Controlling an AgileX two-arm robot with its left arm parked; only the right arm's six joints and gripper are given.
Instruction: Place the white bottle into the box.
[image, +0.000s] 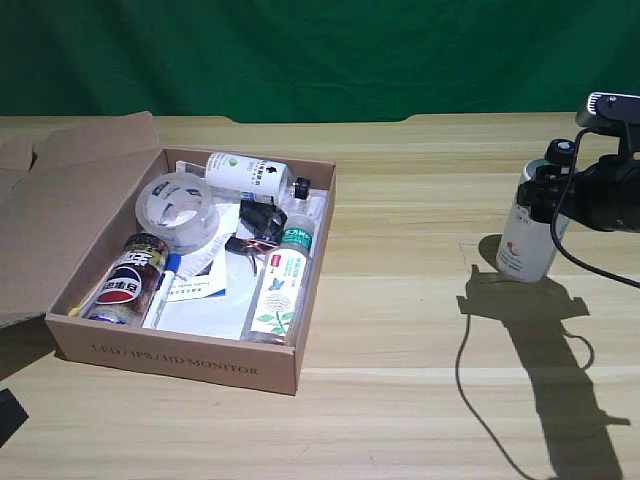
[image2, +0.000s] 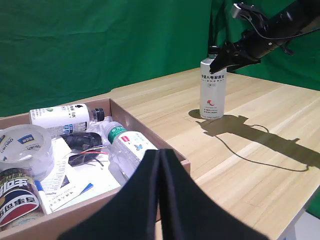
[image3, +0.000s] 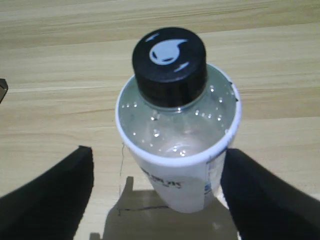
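Standing upright on table (image: 400, 200), white bottle (image: 528, 235) sits at exterior view's right, well apart from box (image: 190, 362). Right gripper (image3: 159, 192) at bottle's upper part, fingers (image3: 55, 200) spread wide either side of body, gap visible one side only, not clamped. Box at exterior view's left, flap open, holds tape roll (image: 177, 208), other bottles, misc items.

The gripper (image: 537, 190) hides part of the white bottle's upper body in the exterior view.

A plump white plastic bottle (image2: 212, 89) stands upright on the pale wooden surface (image2: 260, 150), the black pincer (image2: 218, 61) at its top, well apart from the shallow brown cardboard box (image2: 150, 134).
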